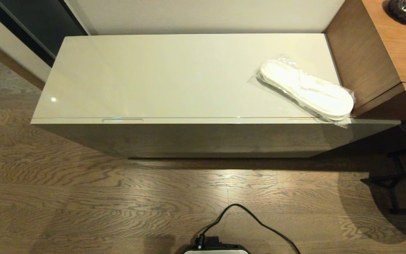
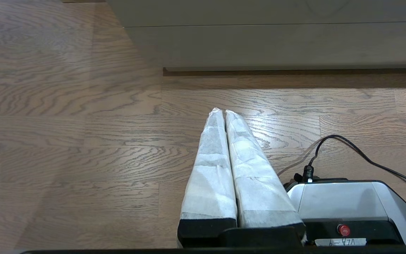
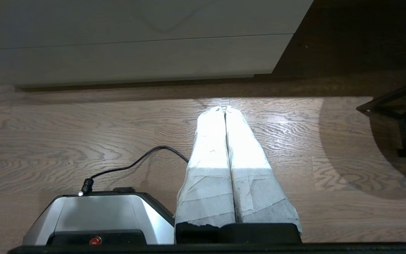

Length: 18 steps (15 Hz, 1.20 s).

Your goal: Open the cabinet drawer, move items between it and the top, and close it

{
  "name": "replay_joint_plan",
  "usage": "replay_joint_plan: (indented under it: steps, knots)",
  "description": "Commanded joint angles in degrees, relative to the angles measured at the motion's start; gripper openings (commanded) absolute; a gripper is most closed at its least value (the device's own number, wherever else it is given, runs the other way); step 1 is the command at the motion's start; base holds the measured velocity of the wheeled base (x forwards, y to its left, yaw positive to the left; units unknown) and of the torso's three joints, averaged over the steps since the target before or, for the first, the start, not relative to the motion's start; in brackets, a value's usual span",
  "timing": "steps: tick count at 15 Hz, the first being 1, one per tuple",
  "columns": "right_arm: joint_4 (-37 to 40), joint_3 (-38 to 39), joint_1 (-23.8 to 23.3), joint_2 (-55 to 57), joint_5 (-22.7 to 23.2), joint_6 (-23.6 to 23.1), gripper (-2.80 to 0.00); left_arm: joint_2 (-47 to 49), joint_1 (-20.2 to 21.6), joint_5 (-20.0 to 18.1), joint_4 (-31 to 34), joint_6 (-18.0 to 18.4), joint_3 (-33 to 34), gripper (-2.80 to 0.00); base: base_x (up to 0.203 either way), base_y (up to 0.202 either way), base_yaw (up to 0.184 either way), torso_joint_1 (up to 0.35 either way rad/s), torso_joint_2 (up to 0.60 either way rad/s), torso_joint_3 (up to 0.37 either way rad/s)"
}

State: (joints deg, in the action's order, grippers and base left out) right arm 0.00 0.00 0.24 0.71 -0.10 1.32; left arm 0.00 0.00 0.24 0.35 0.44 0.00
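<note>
Nearest, the robot's grey base (image 1: 217, 249) sits on the wood floor (image 1: 83, 197), a black cable (image 1: 259, 222) curling off it. Beside the base, low over the floor, the left gripper (image 2: 223, 112) and right gripper (image 3: 225, 108) hang empty, each with its white-wrapped fingers pressed together. Beyond them stands the cabinet, its drawer (image 1: 189, 121) pushed in. On the top (image 1: 153, 74), at the right end near the front edge, lie the plastic-sealed slippers (image 1: 307, 90), just beside the brown wooden unit (image 1: 365, 60).
</note>
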Motion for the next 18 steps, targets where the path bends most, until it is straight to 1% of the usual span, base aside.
replay_joint_plan:
  steps: [1,18]
  knots:
    - [0.0,0.2,0.0,0.0,0.1,0.0,-2.80,0.1,0.0,0.0,0.0,-0.1,0.0,-2.80,0.000,0.000,0.000,0.000,0.00,0.000]
    - [0.0,0.2,0.0,0.0,0.0,0.0,-2.80,0.1,0.0,0.0,0.0,0.0,0.0,-2.80,0.000,0.000,0.000,0.000,0.00,0.000]
